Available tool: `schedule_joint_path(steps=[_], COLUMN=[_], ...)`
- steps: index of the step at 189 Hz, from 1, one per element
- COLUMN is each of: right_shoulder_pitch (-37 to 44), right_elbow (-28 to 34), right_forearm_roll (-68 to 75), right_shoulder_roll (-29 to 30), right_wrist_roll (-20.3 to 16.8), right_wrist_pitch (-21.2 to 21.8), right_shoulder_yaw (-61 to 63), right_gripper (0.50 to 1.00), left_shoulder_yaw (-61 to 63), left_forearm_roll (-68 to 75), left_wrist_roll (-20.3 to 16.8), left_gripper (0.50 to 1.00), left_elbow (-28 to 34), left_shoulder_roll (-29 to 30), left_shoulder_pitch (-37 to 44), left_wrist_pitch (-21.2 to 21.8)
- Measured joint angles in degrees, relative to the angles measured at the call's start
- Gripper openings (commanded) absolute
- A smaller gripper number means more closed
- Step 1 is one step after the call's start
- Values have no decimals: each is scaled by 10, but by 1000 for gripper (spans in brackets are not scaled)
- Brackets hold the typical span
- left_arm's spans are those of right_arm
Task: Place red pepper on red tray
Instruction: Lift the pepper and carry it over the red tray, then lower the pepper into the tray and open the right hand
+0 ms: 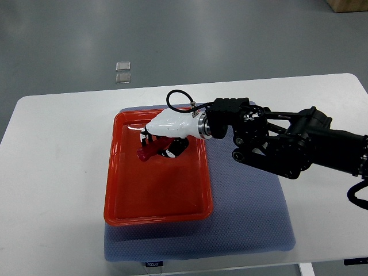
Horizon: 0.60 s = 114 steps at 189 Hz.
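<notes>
The red tray (155, 184) lies on a blue-grey mat on the white table, left of centre. My right hand (163, 138), white with black fingers, reaches in from the right over the tray's upper part. Its fingers are curled around the red pepper (150, 150), a long dark-red piece whose free end sticks out to the lower left. The pepper is low over the tray floor; I cannot tell whether it touches. My left arm is out of view.
The blue-grey mat (247, 218) extends to the right of and below the tray. Two small clear square objects (123, 71) lie on the floor beyond the table's far edge. My black right forearm (287, 141) crosses the mat's upper right.
</notes>
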Motion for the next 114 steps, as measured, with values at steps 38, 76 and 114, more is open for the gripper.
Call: schedule_joint_path(steps=[38,76,114], right_shoulder_pitch=[-13,-25,-31], right_elbow=[-25,-44,-46], right_forearm_roll=[-17,-34,-36], right_shoulder_roll=[23,36,37], right_wrist_roll=[-2,-2,-3], right_wrist_pitch=[-5,-22,-37], right_shoulder_yaw=[-21,-23,-19], right_gripper=[576,774,825], left_shoulder_yaw=[0,0,0], left_forearm_roll=[0,0,0], left_wrist_roll=[0,0,0], left_gripper=[1000,1000,1000], left_elbow=[0,0,0], left_shoulder_roll=[0,0,0], left_shoulder_pitch=[0,0,0], left_wrist_pitch=[0,0,0])
